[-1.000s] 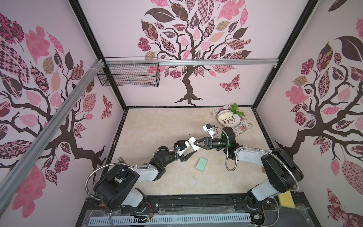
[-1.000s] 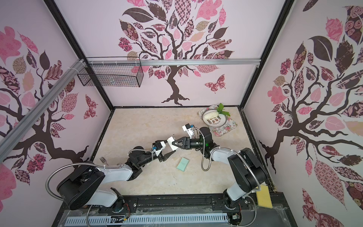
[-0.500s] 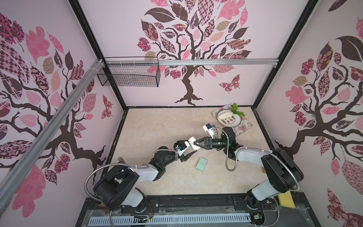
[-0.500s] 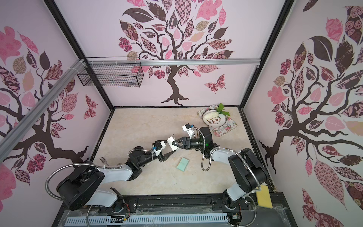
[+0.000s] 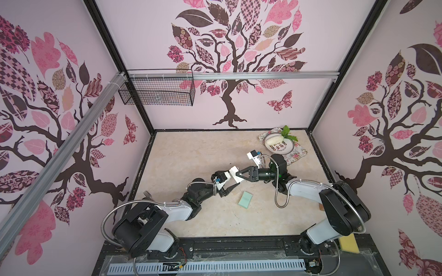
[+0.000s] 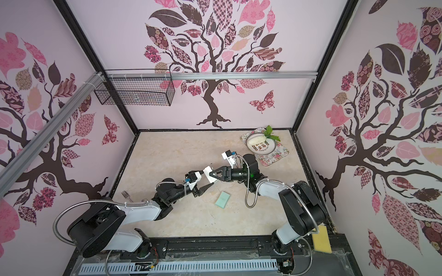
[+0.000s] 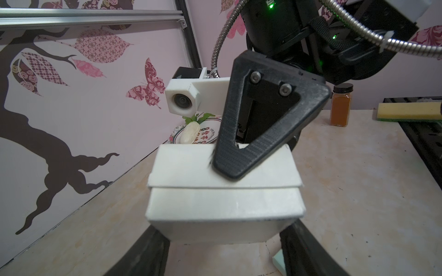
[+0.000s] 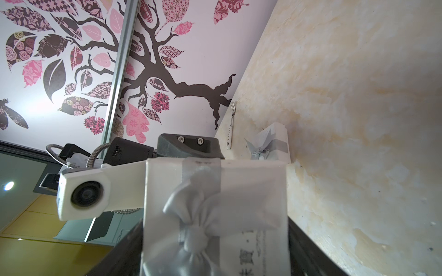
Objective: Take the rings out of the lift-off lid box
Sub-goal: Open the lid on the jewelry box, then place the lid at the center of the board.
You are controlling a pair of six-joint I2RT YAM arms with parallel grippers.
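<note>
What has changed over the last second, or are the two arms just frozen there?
Nothing has visibly moved. The left gripper still clamps the white box by its base. The right gripper still holds the ribboned lid, which sits on the box as before. Both arms stay where they were above the table, and the small green pad lies in the same spot.

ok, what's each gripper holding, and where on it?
The left gripper clamps the white box base across its opposite side walls. The right gripper holds the ribboned lid across its opposite sides; it is not yet off.
</note>
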